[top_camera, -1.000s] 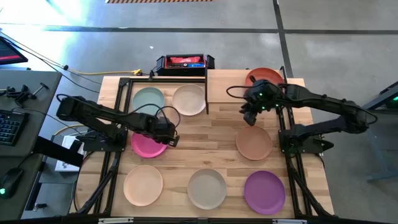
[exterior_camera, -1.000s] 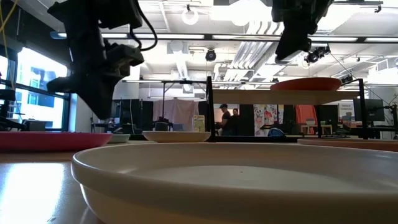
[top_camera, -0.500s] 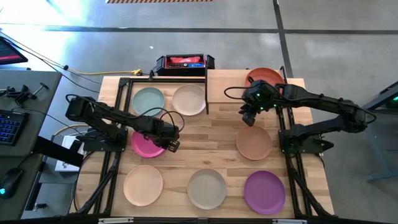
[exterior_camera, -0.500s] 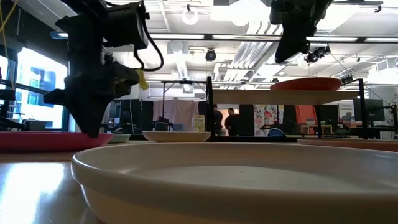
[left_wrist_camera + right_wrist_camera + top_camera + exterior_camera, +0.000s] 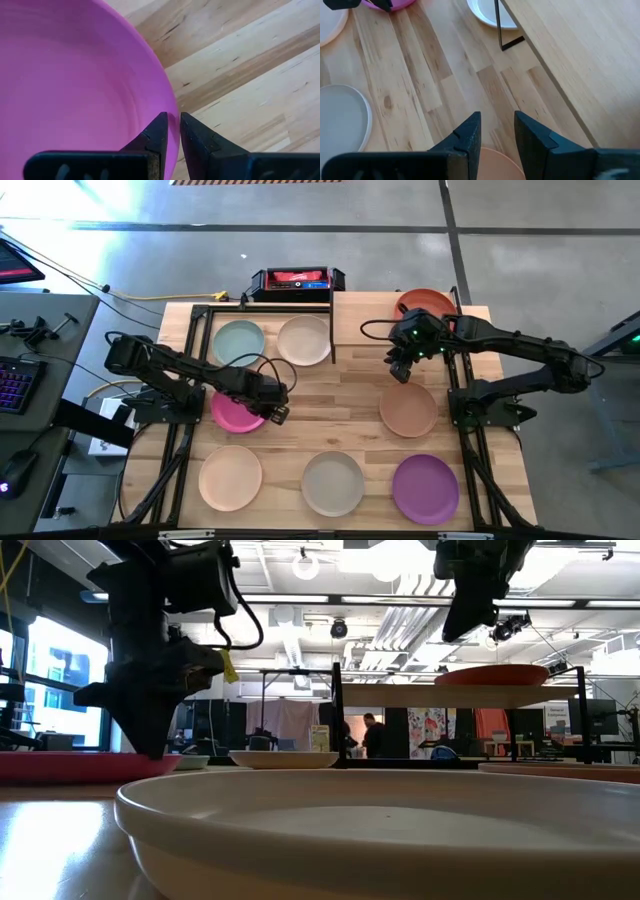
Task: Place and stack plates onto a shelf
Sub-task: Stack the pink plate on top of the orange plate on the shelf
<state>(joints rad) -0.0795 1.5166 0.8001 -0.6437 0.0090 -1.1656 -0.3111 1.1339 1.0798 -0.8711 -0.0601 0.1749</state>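
A light-wood worktop [image 5: 340, 395] of butcher-block planks is seen from above, standing on a grey concrete floor [image 5: 540, 240] crossed by dark seams and bright streaks of reflected light. Beyond the worktop's far edge a black box with a red insert [image 5: 296, 281] is set, with a yellow cable [image 5: 175, 298] running from it. Off the worktop's left edge a grey desk [image 5: 40, 350] carries a keyboard [image 5: 14, 383] and a mouse [image 5: 14, 474]. In the low view an open hall is shown: white ceiling with ducts and lamps [image 5: 305, 565], a bright window [image 5: 62, 680] at the left, and a person [image 5: 375, 732] standing far behind.
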